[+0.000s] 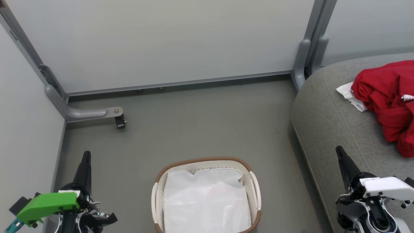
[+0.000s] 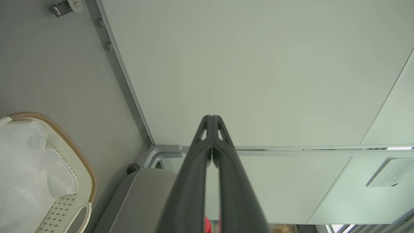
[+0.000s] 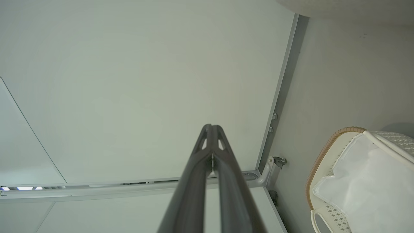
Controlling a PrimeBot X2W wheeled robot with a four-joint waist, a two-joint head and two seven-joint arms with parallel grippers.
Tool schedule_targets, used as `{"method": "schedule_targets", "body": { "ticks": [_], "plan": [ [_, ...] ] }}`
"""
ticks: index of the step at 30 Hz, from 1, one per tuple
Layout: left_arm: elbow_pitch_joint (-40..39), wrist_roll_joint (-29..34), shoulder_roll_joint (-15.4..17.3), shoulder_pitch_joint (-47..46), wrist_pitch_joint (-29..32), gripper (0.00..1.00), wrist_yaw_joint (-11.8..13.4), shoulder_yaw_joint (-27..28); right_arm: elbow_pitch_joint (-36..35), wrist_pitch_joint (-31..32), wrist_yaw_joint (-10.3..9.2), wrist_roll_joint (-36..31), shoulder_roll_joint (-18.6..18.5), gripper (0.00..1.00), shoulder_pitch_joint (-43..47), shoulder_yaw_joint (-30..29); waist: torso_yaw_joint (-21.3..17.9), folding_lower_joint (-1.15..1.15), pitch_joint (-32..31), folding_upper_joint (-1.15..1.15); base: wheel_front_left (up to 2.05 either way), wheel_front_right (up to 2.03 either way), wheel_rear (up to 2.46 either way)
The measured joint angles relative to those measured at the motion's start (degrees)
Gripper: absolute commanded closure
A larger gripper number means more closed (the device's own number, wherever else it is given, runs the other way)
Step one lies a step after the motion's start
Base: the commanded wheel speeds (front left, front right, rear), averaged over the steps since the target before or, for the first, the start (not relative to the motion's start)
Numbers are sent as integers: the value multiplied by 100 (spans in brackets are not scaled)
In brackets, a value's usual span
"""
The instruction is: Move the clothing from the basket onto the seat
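The red clothing point(image 1: 386, 100) lies crumpled on the grey seat point(image 1: 326, 119) at the right, with a bit of white trim beside it. The white basket point(image 1: 254, 181) with its brown rim stands on the floor at bottom centre, and inside it I see just the white liner point(image 1: 207, 200). My left gripper point(image 1: 86, 156) is at the lower left, shut and holding nothing, left of the basket point(image 2: 69, 142). My right gripper point(image 1: 339, 150) is at the lower right, shut and holding nothing, over the seat's front edge. The wrist views show both pairs of fingers point(image 2: 212, 120) point(image 3: 212, 128) pressed together.
Pale partition walls point(image 1: 161, 42) close off the back and left. A grey metal foot with a caster point(image 1: 119, 121) juts onto the floor at the back left, and a grey post point(image 1: 307, 55) stands beside the seat. Bare grey floor point(image 1: 200, 123) lies between basket and wall.
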Motion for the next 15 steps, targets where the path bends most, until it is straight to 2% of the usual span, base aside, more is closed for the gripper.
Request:
{"method": "schedule_targets", "body": {
  "ticks": [15],
  "plan": [
    [-5,-33,-1,-20,3,100,-1,11,-1,22,0,33,1,100,-4,-13,-2,0,0,0,0,0,0]
  ]
}}
